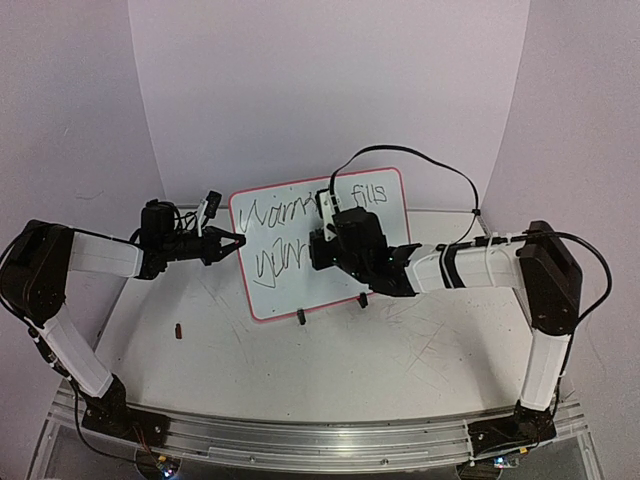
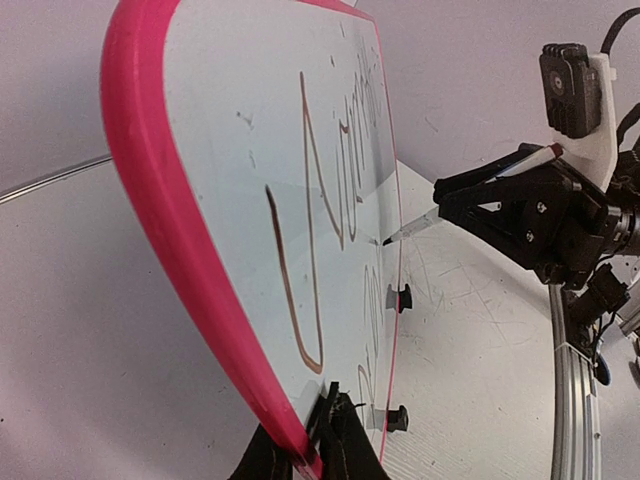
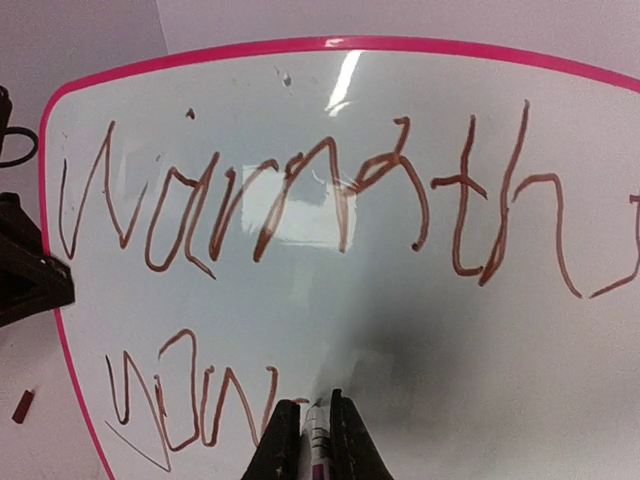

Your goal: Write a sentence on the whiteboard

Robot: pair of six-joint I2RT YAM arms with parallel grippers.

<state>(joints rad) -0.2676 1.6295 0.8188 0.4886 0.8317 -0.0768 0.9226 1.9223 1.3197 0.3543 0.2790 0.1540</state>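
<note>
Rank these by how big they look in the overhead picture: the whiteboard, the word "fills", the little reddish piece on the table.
1. whiteboard, by far the largest.
2. word "fills".
3. reddish piece, the smallest, a mere speck.

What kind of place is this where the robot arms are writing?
Probably a robot lab's test bench, not a classroom. The left arm and right arm are bolted to a metal rail at the near edge, and plain backdrop walls box in the scratched tabletop.
</note>
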